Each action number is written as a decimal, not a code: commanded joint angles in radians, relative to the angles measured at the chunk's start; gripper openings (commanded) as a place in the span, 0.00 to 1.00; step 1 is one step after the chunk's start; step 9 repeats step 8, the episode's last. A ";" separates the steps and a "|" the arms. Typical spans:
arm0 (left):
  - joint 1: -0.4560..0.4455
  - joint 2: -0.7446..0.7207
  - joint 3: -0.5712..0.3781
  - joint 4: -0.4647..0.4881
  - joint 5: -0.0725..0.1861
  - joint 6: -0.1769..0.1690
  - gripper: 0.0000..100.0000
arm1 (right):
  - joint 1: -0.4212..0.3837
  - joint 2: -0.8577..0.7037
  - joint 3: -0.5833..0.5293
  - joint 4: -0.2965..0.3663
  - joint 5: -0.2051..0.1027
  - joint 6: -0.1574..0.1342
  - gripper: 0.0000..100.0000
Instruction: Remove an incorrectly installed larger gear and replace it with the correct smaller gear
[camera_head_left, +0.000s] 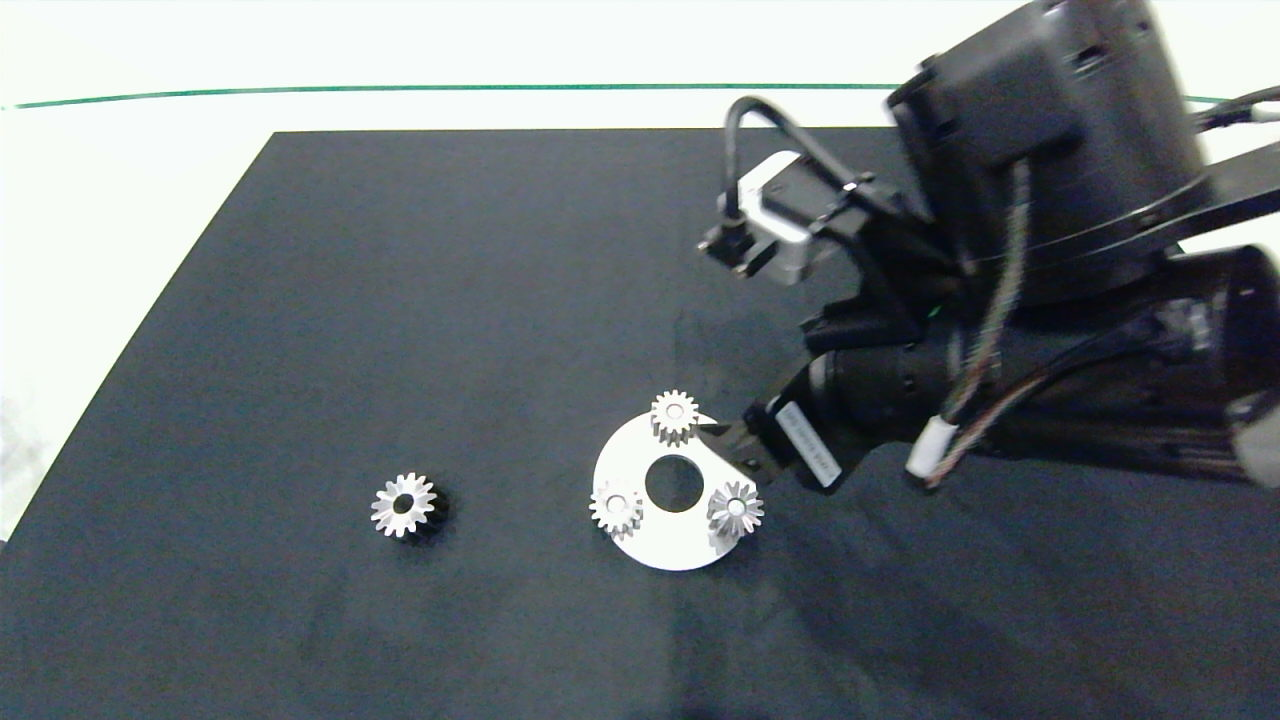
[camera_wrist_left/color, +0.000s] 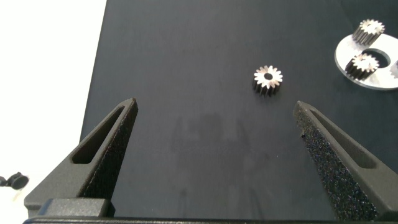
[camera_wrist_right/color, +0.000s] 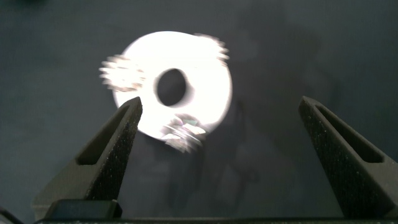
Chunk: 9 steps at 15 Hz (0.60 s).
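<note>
looks like you're in a lab or test bench setup: plain white table (camera_head_left: 120, 200) with a black mat (camera_head_left: 400, 330), green tape line (camera_head_left: 400, 88), and just a white disc plate (camera_head_left: 680, 540) with small metal gears.

Right wrist view is motion-blurred — the white disc (camera_wrist_right/color: 186, 93) and its three gears smear into streaks, tooth shapes unreadable there. In the head view the right gripper (camera_head_left: 735, 450) is mostly hidden under its own arm; only dark tips show at the disc's right rim. Left wrist view cuts off the disc at the picture's edge — third gear out of frame.
</note>
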 joint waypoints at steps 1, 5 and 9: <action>0.000 -0.002 0.012 0.001 0.004 -0.001 1.00 | -0.138 -0.227 0.077 0.002 -0.010 0.003 1.00; 0.036 -0.010 0.058 0.001 0.005 -0.004 1.00 | -0.406 -0.459 0.115 0.000 -0.022 -0.003 1.00; 0.043 -0.011 0.063 0.001 0.007 -0.024 1.00 | -0.630 -0.657 0.167 -0.003 -0.022 0.000 1.00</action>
